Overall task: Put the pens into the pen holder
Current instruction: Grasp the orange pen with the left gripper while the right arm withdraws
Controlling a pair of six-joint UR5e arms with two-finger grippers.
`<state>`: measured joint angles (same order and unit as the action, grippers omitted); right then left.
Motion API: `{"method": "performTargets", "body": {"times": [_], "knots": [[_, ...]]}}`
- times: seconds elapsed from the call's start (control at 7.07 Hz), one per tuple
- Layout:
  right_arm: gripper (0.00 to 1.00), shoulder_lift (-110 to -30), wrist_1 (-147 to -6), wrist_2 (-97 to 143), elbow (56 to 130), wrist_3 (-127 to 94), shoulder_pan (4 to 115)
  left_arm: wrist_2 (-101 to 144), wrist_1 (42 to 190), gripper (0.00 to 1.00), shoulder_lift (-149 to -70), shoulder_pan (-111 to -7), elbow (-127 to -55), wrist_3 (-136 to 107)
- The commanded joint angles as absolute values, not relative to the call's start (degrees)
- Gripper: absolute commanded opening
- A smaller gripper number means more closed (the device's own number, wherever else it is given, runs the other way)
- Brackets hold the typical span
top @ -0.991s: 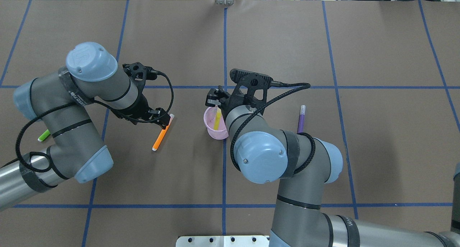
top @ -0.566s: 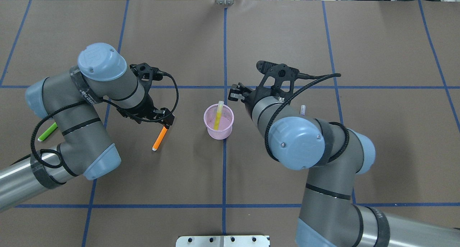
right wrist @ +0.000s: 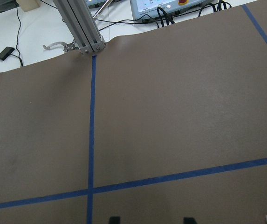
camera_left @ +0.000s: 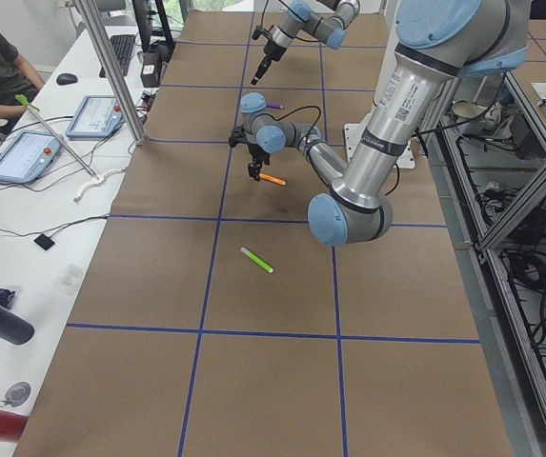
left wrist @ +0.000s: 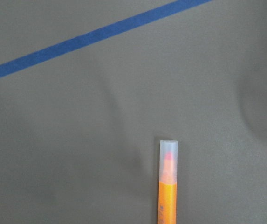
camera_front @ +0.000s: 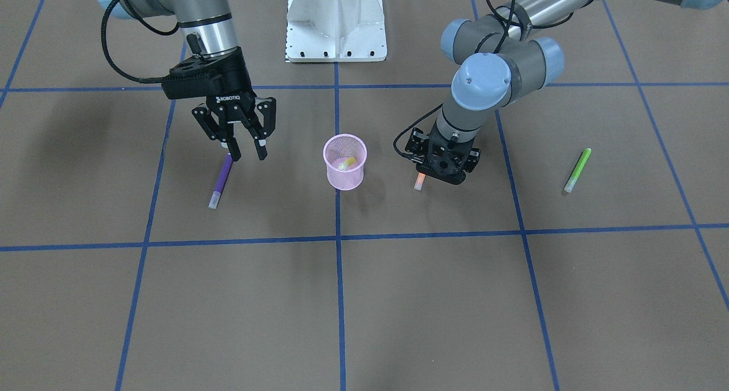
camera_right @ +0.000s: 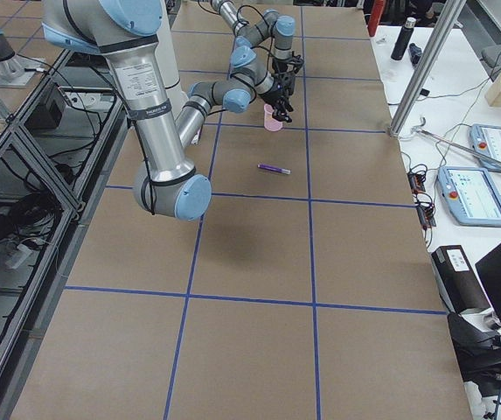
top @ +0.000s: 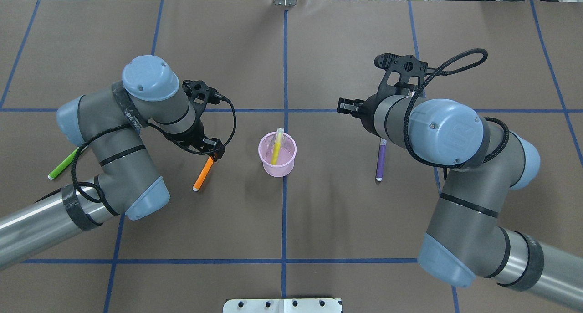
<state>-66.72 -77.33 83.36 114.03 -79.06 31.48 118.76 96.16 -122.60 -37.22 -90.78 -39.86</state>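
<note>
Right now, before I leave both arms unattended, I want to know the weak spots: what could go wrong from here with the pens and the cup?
1. The left claw sits over one end of the orange pen, not its middle. Gripped there, the pen may swing or slip.
2. The yellow pen leans across the mesh pen holder. Another pen dropped in could catch on it or tip the holder.
</note>
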Motion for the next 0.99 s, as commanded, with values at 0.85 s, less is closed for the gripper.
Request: {"method": "performTargets", "body": {"times": [0.85], "knots": [[0.55, -70.5, -77.3, 96.7, 115.2, -76.8, 40.0, 119.1, 95.1, 0.43, -124.5, -35.7, -87.5, -38.2]]}}
